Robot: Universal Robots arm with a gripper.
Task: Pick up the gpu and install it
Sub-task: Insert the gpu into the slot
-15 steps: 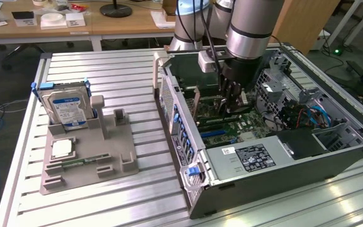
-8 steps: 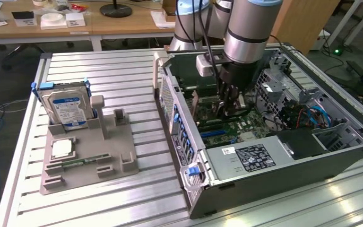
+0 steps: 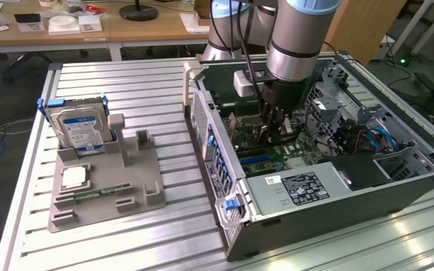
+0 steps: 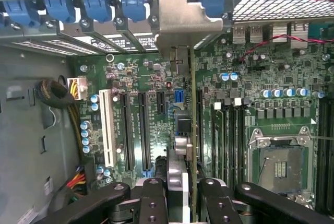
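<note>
The computer case [image 3: 330, 186] is dark grey outside, with a perforated silver rear panel and blue clips along it. Inside, the motherboard [image 4: 245, 104] is deep green, dotted with blue-topped capacitors, black slots and one white slot [image 4: 109, 128]. The gpu [image 4: 193, 130] shows a thin brownish-green edge and a plain silver bracket. The gripper [image 4: 177, 192] is matte black. On the ribbed silver table [image 3: 126, 84] sits a grey fixture [image 3: 111, 186] holding a silver hard drive [image 3: 79, 127] with a blue-and-white label.
</note>
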